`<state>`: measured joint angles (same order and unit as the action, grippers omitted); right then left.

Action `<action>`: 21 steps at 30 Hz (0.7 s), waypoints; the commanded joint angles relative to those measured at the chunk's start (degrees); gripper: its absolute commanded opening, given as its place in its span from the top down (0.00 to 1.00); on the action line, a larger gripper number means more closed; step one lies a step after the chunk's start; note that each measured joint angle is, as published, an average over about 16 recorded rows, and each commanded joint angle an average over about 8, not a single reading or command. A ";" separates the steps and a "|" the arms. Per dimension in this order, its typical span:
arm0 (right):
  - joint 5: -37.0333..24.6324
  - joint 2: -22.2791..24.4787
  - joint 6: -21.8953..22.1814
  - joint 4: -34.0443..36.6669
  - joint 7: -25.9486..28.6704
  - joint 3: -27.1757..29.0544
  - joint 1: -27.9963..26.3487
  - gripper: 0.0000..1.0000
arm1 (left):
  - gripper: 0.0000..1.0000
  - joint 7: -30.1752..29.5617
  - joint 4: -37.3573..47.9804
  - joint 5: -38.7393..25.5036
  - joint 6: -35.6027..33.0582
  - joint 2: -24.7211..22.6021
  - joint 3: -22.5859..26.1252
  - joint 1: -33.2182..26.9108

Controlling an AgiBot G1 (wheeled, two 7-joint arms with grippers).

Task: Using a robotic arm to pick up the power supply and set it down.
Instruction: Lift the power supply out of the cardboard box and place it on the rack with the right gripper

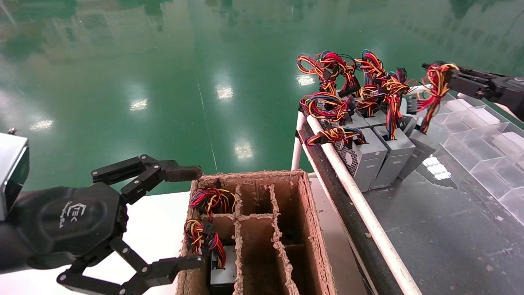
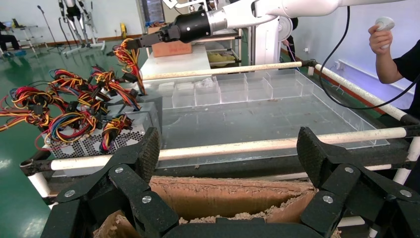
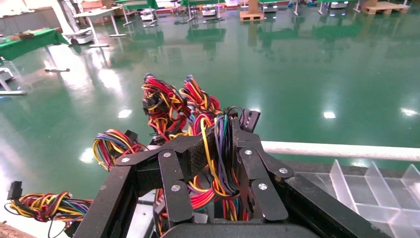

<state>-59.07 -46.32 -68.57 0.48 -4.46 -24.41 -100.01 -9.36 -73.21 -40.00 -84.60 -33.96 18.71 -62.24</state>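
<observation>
Head view shows you the power supply [image 1: 421,149] at the right end of the near row of grey sheet-metal units on the dark bench [image 1: 442,229], its wire bundle [image 1: 434,88] pulled up taut. Your right gripper [image 1: 444,78] is clamped on that bundle, the wires pinched between its fingers [image 3: 198,148] in the right wrist view. Expect a heavy, rigid box hanging from soft, springy wires: it will likely swing and the loop may slip, so lift slowly; the case sides would give a firmer hold. Your left gripper [image 1: 190,217] hangs spread wide, holding nothing, at the near cardboard divider box [image 1: 315,229].
</observation>
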 commanded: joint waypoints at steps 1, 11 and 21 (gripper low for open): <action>-0.03 -0.39 0.07 -0.08 0.04 -0.02 0.14 1.00 | 0.00 0.00 0.00 0.00 0.00 0.00 0.00 0.00; -0.56 -3.76 4.66 -0.26 -0.31 -0.39 -0.13 0.78 | 0.00 0.01 0.00 0.01 0.01 0.01 0.02 0.00; -1.02 -4.18 5.17 -0.47 -0.16 -0.72 -0.46 0.00 | 0.00 0.02 0.00 0.02 0.01 0.01 0.03 -0.01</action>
<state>-60.15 -50.40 -63.34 0.03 -4.66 -25.17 -100.48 -9.35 -73.21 -39.98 -84.59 -33.95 18.75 -62.25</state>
